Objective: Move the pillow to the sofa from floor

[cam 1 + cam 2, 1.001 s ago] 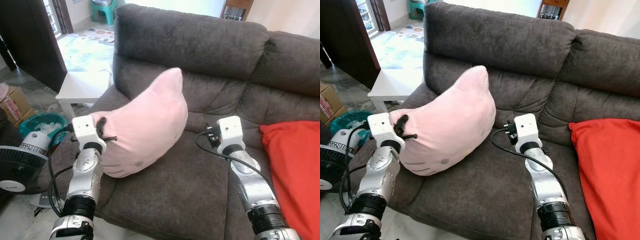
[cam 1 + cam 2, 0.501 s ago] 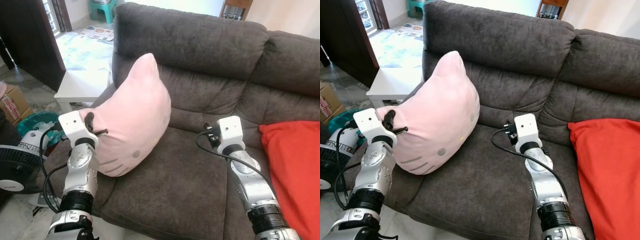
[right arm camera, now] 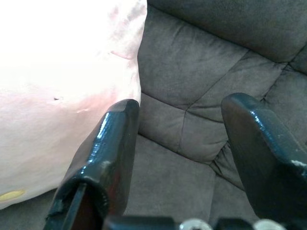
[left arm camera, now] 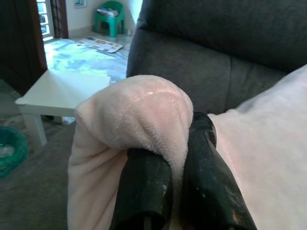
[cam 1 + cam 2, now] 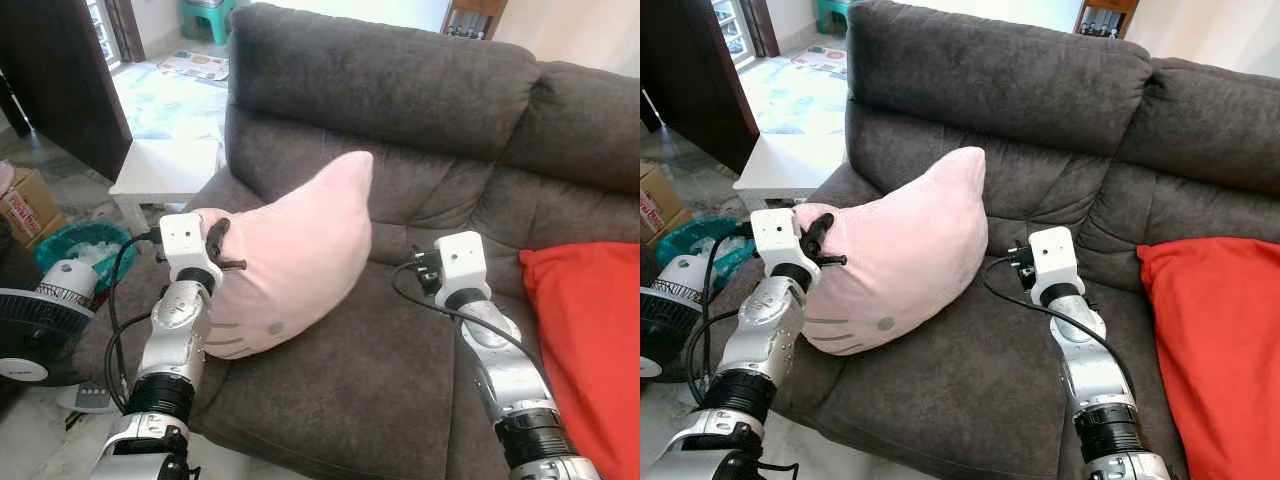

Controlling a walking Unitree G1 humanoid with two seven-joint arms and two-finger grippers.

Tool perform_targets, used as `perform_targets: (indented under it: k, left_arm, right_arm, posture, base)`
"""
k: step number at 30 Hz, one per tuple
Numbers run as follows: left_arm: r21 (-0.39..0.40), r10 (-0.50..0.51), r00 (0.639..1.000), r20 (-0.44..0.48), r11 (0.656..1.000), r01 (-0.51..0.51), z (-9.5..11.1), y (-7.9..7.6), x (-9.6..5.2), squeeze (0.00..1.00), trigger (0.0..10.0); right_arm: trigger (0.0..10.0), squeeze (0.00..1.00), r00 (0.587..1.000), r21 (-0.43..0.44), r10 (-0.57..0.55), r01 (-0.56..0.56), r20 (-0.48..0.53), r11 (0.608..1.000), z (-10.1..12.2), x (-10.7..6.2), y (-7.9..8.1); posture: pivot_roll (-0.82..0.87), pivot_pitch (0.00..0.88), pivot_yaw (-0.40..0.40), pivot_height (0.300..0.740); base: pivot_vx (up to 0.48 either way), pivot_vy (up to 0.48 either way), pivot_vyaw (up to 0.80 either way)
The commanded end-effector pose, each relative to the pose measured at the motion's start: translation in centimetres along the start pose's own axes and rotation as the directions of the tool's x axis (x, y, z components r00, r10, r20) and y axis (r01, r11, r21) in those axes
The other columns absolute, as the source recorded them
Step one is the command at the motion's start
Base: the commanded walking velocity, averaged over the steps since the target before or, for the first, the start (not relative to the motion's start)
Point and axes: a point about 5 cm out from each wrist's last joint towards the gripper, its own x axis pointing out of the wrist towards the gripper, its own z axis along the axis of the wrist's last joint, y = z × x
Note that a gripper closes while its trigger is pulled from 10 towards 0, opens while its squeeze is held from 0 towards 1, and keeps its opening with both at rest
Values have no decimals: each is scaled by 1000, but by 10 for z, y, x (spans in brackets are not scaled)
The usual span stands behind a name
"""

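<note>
The pink pillow is lying on the sofa, on the left seat cushion, its pointed ear angling up against the backrest and its embroidered whiskers and nose facing out toward the front. The left gripper is pinching a rounded corner of the pillow, its 2 black fingers clamped together with the plush fabric bulging over their tips. That corner is sitting at the pillow's left end, near the sofa's armrest.

The right gripper is hovering over the middle of the seat, fingers spread wide and holding nothing, with the pillow's edge just beside 1 finger and grey upholstery showing between them. From the head views, the right arm is reaching forward just to the right of the pillow, apart from it.

A red cushion is resting on the sofa's right side. Left of the sofa, a white surface is standing near a teal basket and a fan on the floor.
</note>
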Motion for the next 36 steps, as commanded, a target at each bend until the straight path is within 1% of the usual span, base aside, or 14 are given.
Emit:
perform_targets:
  k: [1,4,9,15,16,17,18,30,35,36]
  left_arm:
    - [6,24,997,78,1000,-25,18,7,4,0,10000]
    - [0,39,996,81,999,-39,18,7,3,0,10000]
    - [-17,91,992,90,996,-89,17,10,2,0,10000]
    - [-12,112,990,81,994,-111,13,12,-1,0,10000]
    - [-17,123,989,81,992,-122,13,14,-1,973,10000]
    - [-17,123,989,81,992,-122,13,14,-1,973,10000]
    - [-20,130,988,81,991,-129,13,16,-1,1000,10000]
    - [-11,132,988,78,991,-131,13,18,-2,1000,10000]
    - [-6,130,987,96,991,-130,17,19,-4,1000,10000]
    - [13,111,988,110,993,-113,20,17,-6,1000,10000]
  right_arm:
    - [10000,0,1000,9,-8,8,11,1000,3,-1,-1]
    - [10000,0,1000,10,-4,4,12,1000,4,0,0]
    - [10000,0,1000,10,-2,2,12,1000,4,0,0]
    - [10000,0,1000,8,-2,2,9,1000,3,-1,-1]
    - [10000,0,1000,8,-2,2,7,1000,2,-1,-1]
    - [10000,0,1000,8,-2,2,7,1000,2,-1,-1]
    - [10000,0,1000,7,-2,2,7,1000,2,-1,-1]
    - [10000,0,1000,5,2,-2,4,1000,2,0,-1]
    - [10000,0,1000,4,1,-1,5,1000,3,0,-1]
    - [10000,0,1000,5,1,-1,5,1000,2,0,-1]
  posture:
    - [134,46,-98,740]
    - [132,45,-98,740]
    - [130,46,-98,740]
    - [128,45,-98,740]
    - [128,44,-98,740]
    - [128,44,-98,740]
    - [129,43,-97,740]
    - [131,37,-101,740]
    - [131,38,-101,740]
    - [133,40,-100,740]
  base:
    - [0,0,0]
    - [0,0,0]
    - [0,0,0]
    - [0,0,0]
    - [0,0,0]
    - [0,0,0]
    - [0,0,0]
    - [0,0,0]
    - [0,0,0]
    - [0,0,0]
